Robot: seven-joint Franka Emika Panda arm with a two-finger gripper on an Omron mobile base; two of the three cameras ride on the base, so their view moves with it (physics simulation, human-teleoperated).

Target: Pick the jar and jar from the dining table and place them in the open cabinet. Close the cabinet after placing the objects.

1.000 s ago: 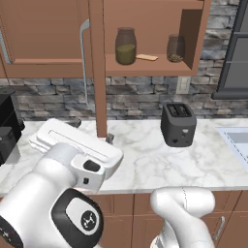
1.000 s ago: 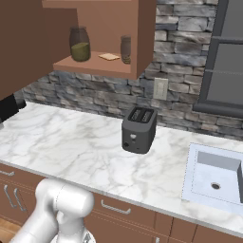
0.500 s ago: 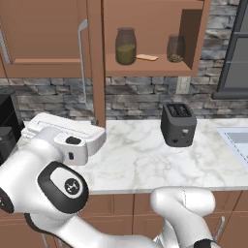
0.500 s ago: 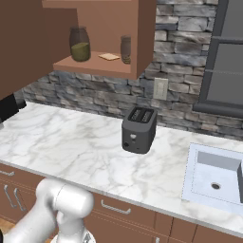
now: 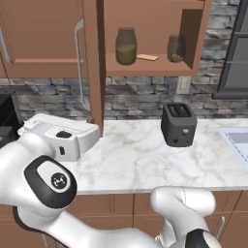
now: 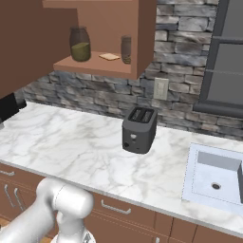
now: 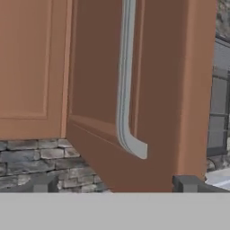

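Both jars stand on the shelf of the open cabinet [image 5: 150, 69]: the taller jar [image 5: 126, 46] [image 6: 80, 44] with olive-green filling on the left, the shorter jar [image 5: 176, 48] [image 6: 126, 49] with brown chunks on the right. The cabinet door [image 5: 94, 63] stands open, edge-on, with its silver bar handle [image 5: 77, 58]. In the hand view my gripper [image 7: 116, 184] is open and holds nothing, close in front of that door [image 7: 99, 112] and its handle [image 7: 126, 90]. The dining table is out of view.
A black toaster [image 5: 178, 124] [image 6: 139, 129] stands on the marble counter [image 5: 131, 160], with a sink [image 6: 218, 178] to its right. A flat tan piece [image 5: 147, 57] lies between the jars. A closed cupboard door [image 5: 38, 34] adjoins on the left, above a black appliance [image 5: 7, 116].
My arm has swung up and to the left, bringing the hand nearer the open door. The gripper stays open. The jars have not moved.
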